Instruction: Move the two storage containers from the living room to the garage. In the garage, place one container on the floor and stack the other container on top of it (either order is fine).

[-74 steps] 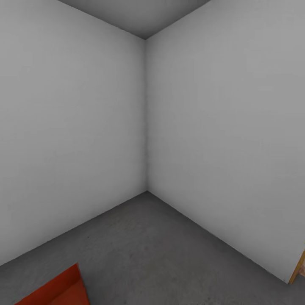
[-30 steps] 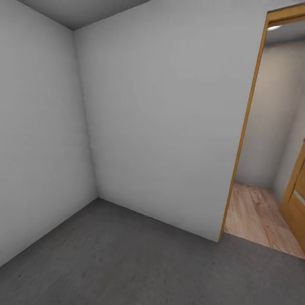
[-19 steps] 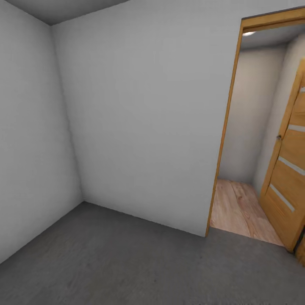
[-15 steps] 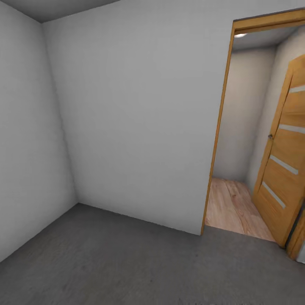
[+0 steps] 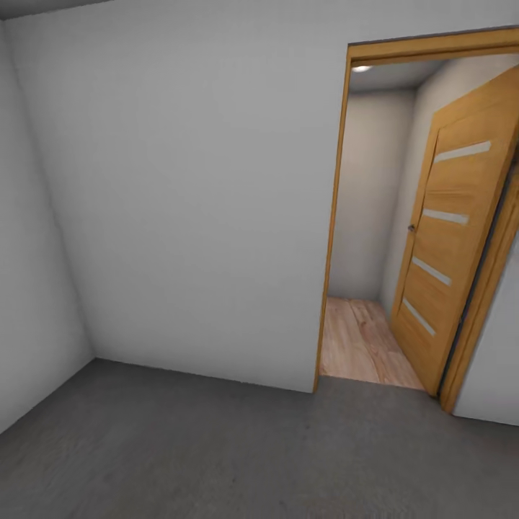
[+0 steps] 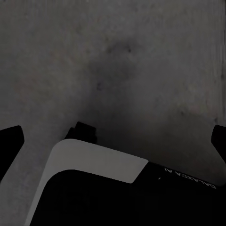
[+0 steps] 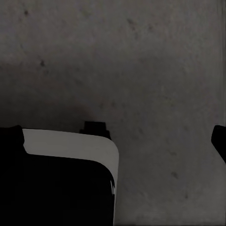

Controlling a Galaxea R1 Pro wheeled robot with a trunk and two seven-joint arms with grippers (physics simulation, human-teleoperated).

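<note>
The view has swung right: the orange-red bin seen earlier at the near left is out of frame, and a wood-framed doorway (image 5: 375, 216) faces ahead across the dark grey concrete floor (image 5: 216, 447). Both grippers spread wide, empty, so the robot is probably off for the second bin.

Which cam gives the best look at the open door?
Head view: the wooden door stands swung open beside its frame, wood plank floor beyond. Both wrist views look down at the grey concrete floor, with dark fingers at the edges.
</note>
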